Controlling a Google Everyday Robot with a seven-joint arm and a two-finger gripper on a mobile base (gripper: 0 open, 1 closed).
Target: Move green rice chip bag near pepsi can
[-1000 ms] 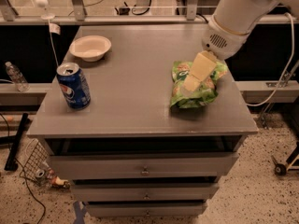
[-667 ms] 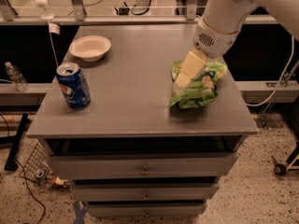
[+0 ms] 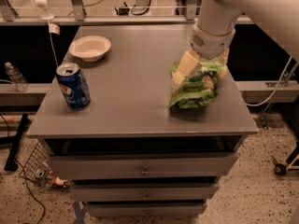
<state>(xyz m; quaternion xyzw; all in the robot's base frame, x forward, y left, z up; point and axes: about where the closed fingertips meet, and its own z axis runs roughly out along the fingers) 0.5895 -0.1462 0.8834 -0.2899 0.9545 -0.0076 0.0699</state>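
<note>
The green rice chip bag (image 3: 194,91) lies on the right side of the grey cabinet top (image 3: 135,78). The pepsi can (image 3: 73,86) stands upright near the front left corner, far from the bag. My gripper (image 3: 203,63) hangs from the white arm directly over the back end of the bag. It is open, with one cream finger (image 3: 185,67) on the bag's left side and the other at its right. The bag's back edge is hidden under the gripper.
A white bowl (image 3: 89,47) sits at the back left of the top. A clear plastic bottle (image 3: 15,76) stands on a ledge left of the cabinet. Drawers are below the top, and cables and clutter lie on the floor at the lower left.
The arm has shifted left and come lower over the bag. The bag and the can have not moved.
</note>
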